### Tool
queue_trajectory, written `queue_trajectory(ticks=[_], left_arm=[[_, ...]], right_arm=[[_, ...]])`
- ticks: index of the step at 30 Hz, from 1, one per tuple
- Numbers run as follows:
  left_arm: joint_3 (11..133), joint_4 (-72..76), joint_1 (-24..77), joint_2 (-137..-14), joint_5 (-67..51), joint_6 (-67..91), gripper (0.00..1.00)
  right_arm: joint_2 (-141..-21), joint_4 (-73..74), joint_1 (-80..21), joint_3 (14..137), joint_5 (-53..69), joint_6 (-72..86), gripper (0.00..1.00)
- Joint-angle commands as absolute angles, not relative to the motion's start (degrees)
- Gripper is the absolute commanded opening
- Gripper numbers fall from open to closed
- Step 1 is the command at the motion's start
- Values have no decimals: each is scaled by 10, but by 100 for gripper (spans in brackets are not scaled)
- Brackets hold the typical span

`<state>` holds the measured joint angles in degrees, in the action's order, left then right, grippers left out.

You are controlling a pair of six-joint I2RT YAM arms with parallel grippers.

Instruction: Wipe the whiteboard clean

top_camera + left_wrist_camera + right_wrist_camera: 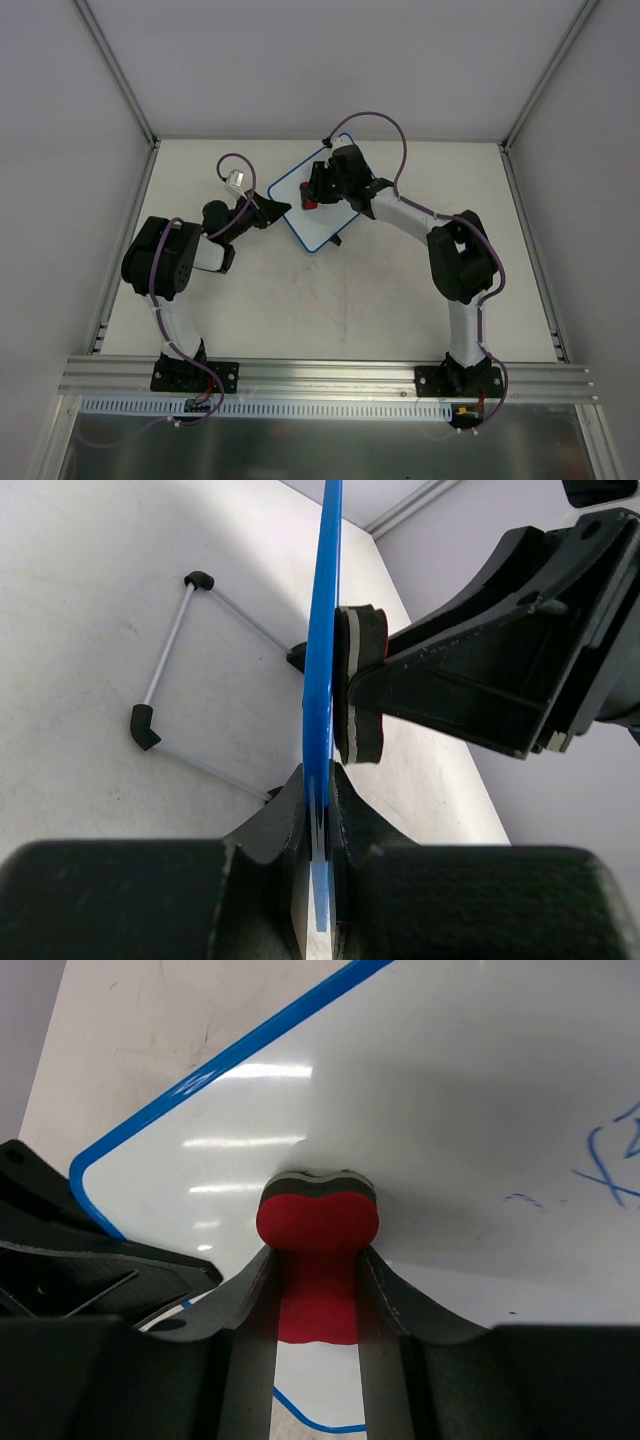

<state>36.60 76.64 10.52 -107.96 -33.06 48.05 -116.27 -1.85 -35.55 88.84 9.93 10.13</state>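
The whiteboard is a white board with a blue rim, tilted at the table's back middle. My left gripper is shut on its left edge; the left wrist view shows the blue rim edge-on between the jaws. My right gripper is shut on the red bone-shaped eraser, whose dark felt face presses on the board face. Blue scribbles remain at the right of the right wrist view. The eraser also shows against the board in the left wrist view.
The board's wire stand with black feet rests on the white table behind the board. Grey walls and aluminium rails enclose the table.
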Motion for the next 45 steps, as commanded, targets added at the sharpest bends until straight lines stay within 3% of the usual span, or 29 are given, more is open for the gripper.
queue_trajectory(ticks=[1,22,45], left_arm=[[360,963,109,-1071,-350,458,0],[359,963,110,-1069,-352,458,0],[348,963,126,-1060,-352,446,0]], right_arm=[[-1176,-12,-327,898,95,133,0],[-1191,35,-214,837,71,286,0],[-1203,50,-323,1009,69,84,0]])
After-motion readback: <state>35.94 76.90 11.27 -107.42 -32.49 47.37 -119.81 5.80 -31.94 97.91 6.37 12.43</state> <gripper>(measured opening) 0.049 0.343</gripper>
